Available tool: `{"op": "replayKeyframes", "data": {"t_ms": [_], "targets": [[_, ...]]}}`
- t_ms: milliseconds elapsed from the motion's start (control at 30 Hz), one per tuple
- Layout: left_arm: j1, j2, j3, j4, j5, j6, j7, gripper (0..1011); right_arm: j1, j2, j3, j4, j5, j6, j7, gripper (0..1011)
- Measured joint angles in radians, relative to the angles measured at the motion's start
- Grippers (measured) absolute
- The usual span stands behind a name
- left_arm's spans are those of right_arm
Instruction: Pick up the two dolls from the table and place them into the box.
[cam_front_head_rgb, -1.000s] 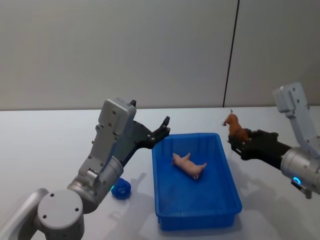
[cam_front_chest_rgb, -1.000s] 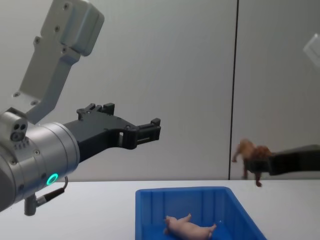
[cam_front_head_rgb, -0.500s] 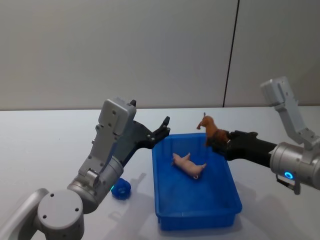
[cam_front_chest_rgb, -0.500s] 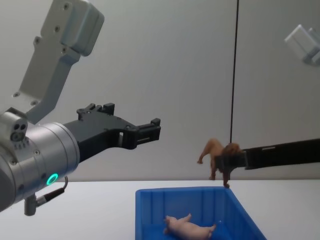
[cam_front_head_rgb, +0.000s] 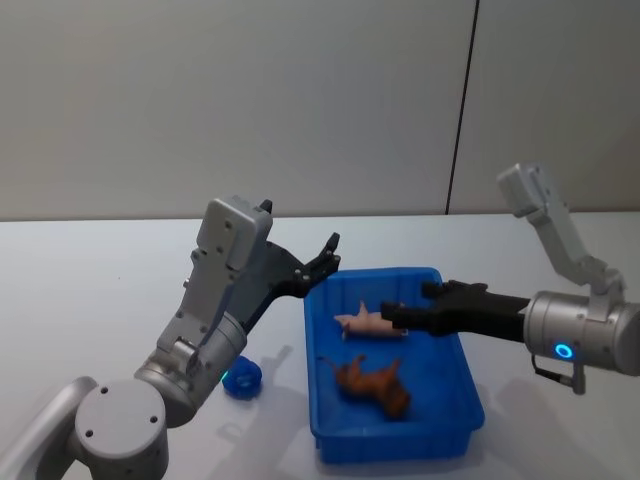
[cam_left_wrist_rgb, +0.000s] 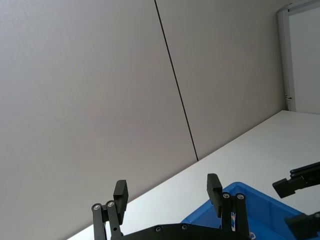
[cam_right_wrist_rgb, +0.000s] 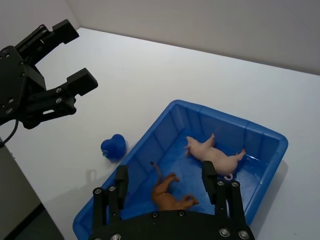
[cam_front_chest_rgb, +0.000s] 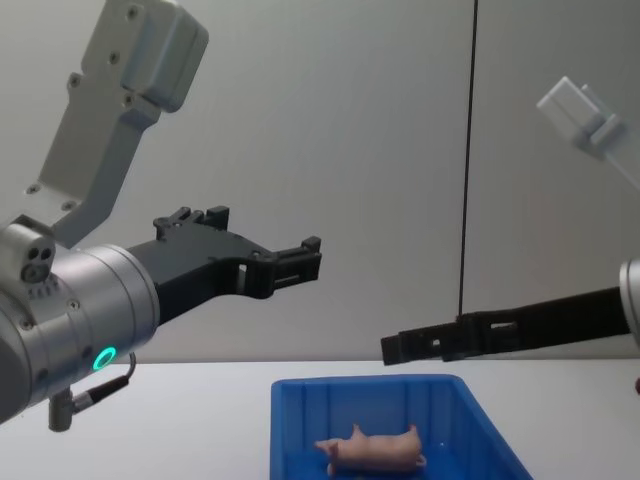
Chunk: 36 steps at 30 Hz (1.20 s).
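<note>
Hovering over the box (cam_front_head_rgb: 398, 442), the right pincer (cam_front_head_rgb: 412, 305) is released and empty in the head view; the pink doll (cam_front_head_rgb: 366, 322) lies inside, the brown doll (cam_front_head_rgb: 373, 382) at 6 o'clock of it. The left pincer (cam_front_head_rgb: 327, 254), released, hangs at the box's 10 o'clock above the surface (cam_front_head_rgb: 90, 290). Right wrist view: both dolls inside, apart. Chest view: pink doll on the box floor.

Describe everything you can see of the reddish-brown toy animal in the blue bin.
The reddish-brown lumpy toy animal looks like moulded plastic, four-legged with a thin tail. It lies on its side on the floor of the bright blue rectangular plastic bin, in the half nearer the robot. It sits apart from the pale pink pig-like doll. The open right tool hovers above the bin without touching it.
</note>
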Motion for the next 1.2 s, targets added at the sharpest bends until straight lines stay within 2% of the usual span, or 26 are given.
{"op": "replayKeyframes", "data": {"t_ms": [200,400,567,833,1033,1100,1200], "targets": [[0.000,0.000,0.000,0.000,0.000,0.000,0.000,1001,0.009,-0.002,-0.003,0.012,0.009,0.017,0.018,1001],[0.000,0.000,0.000,0.000,0.000,0.000,0.000,1001,0.010,-0.001,-0.005,0.012,0.010,0.006,0.019,1001],[0.000,0.000,0.000,0.000,0.000,0.000,0.000,1001,0.008,0.005,-0.003,0.001,0.007,-0.027,0.003,1001],[0.000,0.000,0.000,0.000,0.000,0.000,0.000,1001,-0.008,0.021,0.012,-0.019,0.015,-0.090,-0.057,1001],[0.000,0.000,0.000,0.000,0.000,0.000,0.000,1001,-0.027,0.035,0.036,-0.032,0.060,-0.144,-0.114,1001],[0.000,0.000,0.000,0.000,0.000,0.000,0.000,1001,-0.037,0.043,0.048,-0.035,0.093,-0.175,-0.139,1001],[0.000,0.000,0.000,0.000,0.000,0.000,0.000,1001,-0.046,0.049,0.060,-0.037,0.118,-0.198,-0.159,1001]]}}
